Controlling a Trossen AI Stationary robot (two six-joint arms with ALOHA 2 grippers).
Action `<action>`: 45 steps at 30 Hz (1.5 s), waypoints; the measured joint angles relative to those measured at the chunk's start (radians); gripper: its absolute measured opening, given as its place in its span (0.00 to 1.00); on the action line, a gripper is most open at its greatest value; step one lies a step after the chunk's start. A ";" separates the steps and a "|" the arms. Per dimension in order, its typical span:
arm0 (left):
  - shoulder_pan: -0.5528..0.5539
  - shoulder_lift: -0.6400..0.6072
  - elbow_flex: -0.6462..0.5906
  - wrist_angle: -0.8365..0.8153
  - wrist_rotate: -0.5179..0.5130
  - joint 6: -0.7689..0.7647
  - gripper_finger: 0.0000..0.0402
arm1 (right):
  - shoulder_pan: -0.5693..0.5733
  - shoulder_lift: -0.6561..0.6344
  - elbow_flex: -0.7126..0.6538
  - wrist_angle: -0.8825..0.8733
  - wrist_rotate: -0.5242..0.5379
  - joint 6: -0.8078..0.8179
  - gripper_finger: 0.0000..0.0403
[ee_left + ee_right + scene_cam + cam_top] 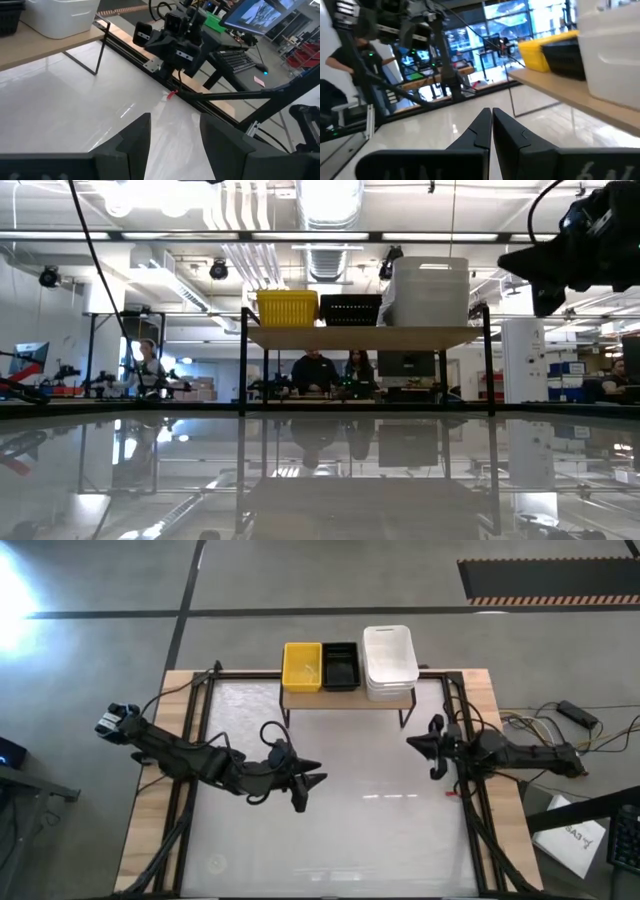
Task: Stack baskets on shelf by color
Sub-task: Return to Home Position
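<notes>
On the shelf at the table's far side, a yellow basket, a black slotted basket and a stack of white baskets stand side by side on their bases. The low view shows the same row: yellow basket, black basket, white stack. My left gripper hovers open over the table's middle, in front of the shelf, fingers apart. My right gripper is shut, raised near the shelf's right leg, holding nothing.
Black rails and cables run along the table's left and right wooden edges. A small red mark lies by the right rail. The white table surface spreads in front of the shelf. People sit at desks in the room beyond.
</notes>
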 joint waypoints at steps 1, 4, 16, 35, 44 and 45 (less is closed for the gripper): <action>0.000 0.000 -0.001 0.000 0.000 0.002 0.38 | -0.019 0.000 0.000 -0.010 -0.011 0.013 0.02; 0.000 0.000 -0.003 -0.002 0.000 0.024 0.38 | -0.060 0.001 0.000 -0.025 -0.068 0.037 0.02; 0.002 0.000 -0.005 0.141 -0.029 0.295 0.38 | -0.067 0.001 -0.001 -0.043 -0.078 0.069 0.02; 0.018 -0.026 -0.005 0.220 -0.020 0.634 0.38 | -0.066 0.001 -0.001 -0.043 -0.077 0.068 0.02; 0.044 -0.385 -0.419 0.381 -0.076 0.598 0.38 | -0.066 0.014 -0.001 -0.043 -0.076 0.068 0.02; 0.045 -0.439 -0.501 0.486 -0.068 0.636 0.38 | -0.066 0.014 -0.001 -0.043 -0.076 0.068 0.02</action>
